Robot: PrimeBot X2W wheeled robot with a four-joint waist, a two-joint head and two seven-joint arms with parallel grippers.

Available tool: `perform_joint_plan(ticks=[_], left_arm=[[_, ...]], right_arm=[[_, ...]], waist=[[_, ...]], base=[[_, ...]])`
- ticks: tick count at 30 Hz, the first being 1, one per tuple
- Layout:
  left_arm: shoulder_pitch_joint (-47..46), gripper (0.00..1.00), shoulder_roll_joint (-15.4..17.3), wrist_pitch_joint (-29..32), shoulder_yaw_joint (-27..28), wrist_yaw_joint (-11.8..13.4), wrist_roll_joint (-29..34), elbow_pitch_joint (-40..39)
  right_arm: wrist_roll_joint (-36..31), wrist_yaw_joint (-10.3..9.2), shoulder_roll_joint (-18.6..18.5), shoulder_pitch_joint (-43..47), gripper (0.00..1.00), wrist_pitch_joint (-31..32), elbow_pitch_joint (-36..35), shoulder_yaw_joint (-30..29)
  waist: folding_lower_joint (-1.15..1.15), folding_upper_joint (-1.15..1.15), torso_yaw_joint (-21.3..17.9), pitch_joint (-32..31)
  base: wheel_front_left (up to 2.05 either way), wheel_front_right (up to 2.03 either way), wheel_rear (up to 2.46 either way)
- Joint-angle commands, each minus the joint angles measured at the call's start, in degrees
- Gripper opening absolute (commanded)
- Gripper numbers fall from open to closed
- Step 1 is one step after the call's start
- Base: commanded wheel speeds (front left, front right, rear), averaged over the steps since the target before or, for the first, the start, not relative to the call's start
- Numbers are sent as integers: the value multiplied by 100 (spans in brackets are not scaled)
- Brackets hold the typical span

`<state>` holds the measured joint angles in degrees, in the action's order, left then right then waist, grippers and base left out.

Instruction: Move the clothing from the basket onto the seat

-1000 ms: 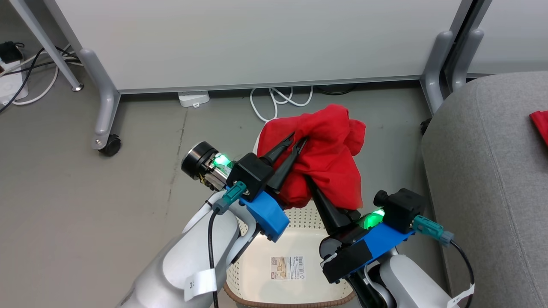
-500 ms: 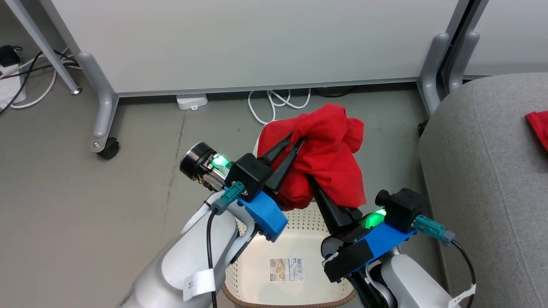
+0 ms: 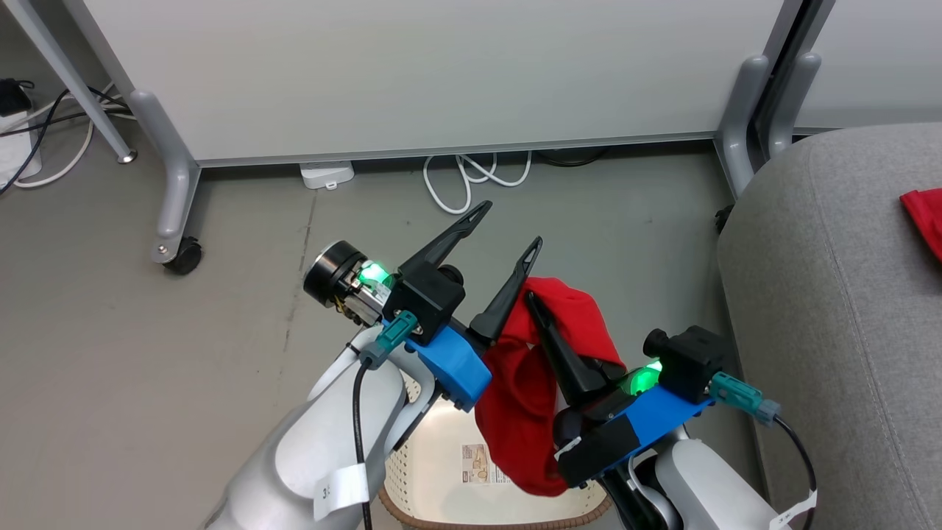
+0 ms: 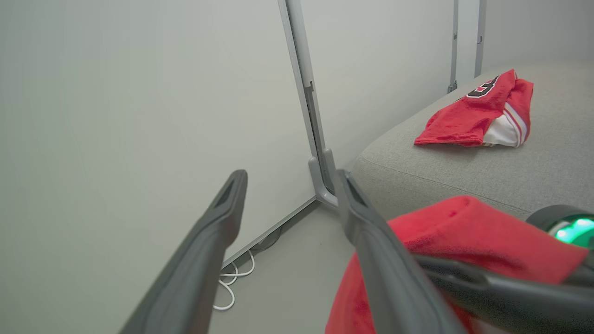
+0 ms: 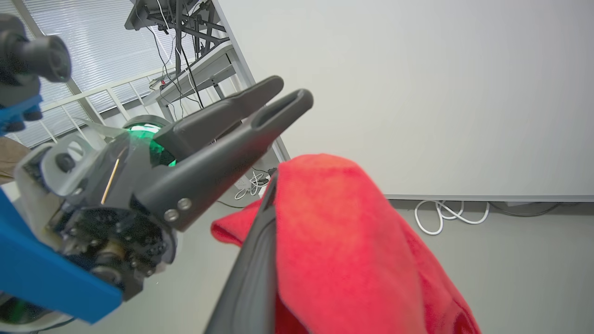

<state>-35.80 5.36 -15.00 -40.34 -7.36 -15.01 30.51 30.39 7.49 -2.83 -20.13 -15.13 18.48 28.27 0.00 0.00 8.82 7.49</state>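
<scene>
Red garment (image 3: 541, 383) is held aloft by the right claw (image 3: 536, 302), which appears clamped on it, one finger being hidden under the fabric. The cloth hangs lengthwise down over the basket (image 3: 403, 471). The left claw (image 3: 511, 224) is spread apart and empty, just to its left. The seat (image 3: 824, 294) lies to the right, nearer the right arm. Bare cushion is left on the near side of a jersey (image 4: 478, 116) lying there, and nothing is seen between.

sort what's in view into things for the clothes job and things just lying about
Job: garment hanging from the right gripper; open left gripper; basket; seat; jersey already on the seat.
Lying about: white cable on the floor; panel; caster; white box under the panel.
</scene>
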Motion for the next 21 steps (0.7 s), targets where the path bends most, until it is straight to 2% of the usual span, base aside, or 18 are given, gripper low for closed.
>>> perform_joint_plan(ticks=[1, 12, 21], left_arm=[[57, 100, 6, -27, 42, 26, 52, -24], [64, 100, 27, -27, 146, 12, 103, -39], [58, 100, 93, -22, 176, 2, 128, -81]], right_arm=[[-39, 1, -11, 11, 0, -2, 5, -25], [-243, 1, -11, -7, 0, -2, -4, -261], [-730, 1, -11, -183, 0, -2, -92, -683]], waist=[[0, 0, -6, 11], [0, 0, -99, 98], [0, 0, -486, 361]], base=[[0, 0, 0], [0, 0, 0], [0, 0, 0]])
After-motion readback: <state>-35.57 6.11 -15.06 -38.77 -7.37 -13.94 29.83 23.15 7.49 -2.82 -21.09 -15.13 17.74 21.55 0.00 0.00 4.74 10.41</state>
